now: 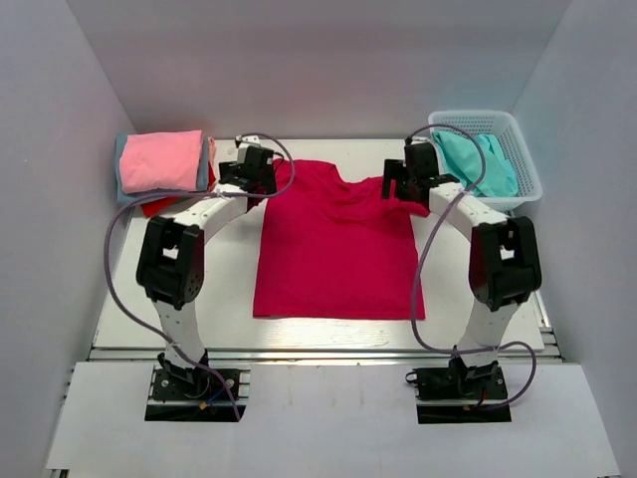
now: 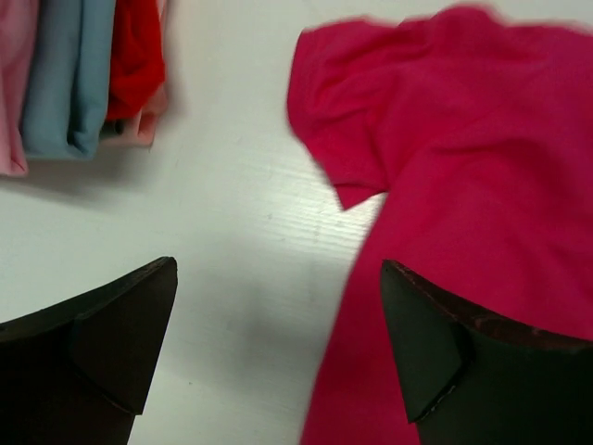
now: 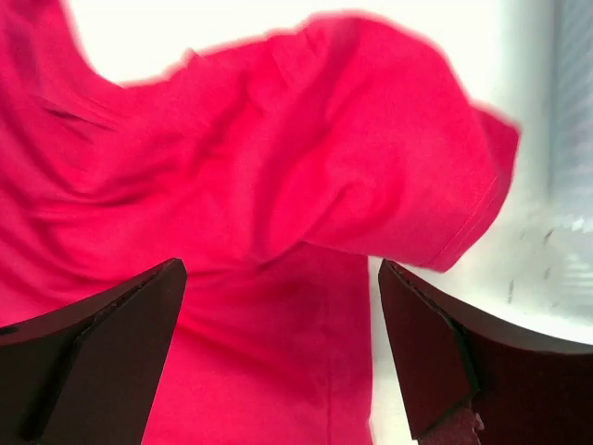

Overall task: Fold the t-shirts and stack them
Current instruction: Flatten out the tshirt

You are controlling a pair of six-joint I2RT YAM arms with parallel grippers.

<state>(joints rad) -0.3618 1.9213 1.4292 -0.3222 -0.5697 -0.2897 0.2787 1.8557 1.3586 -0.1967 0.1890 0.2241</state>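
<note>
A crimson-magenta t-shirt (image 1: 336,244) lies spread flat on the white table, collar toward the back. My left gripper (image 1: 257,171) hovers open over its left shoulder; in the left wrist view the gripper (image 2: 278,269) straddles the shirt's side edge, with the left sleeve (image 2: 338,120) beyond. My right gripper (image 1: 413,174) is open over the right shoulder; the right wrist view shows this gripper (image 3: 281,267) above the cloth (image 3: 278,139), the rumpled right sleeve (image 3: 435,185) ahead. Neither holds anything. A folded stack (image 1: 161,159), pink on top, sits back left. A teal t-shirt (image 1: 476,164) lies in the basket.
The white mesh basket (image 1: 528,164) stands at the back right corner, its wall (image 3: 574,139) just right of the right gripper. The folded stack shows grey-blue (image 2: 65,83) and red (image 2: 137,56) layers. White walls close in the table on three sides.
</note>
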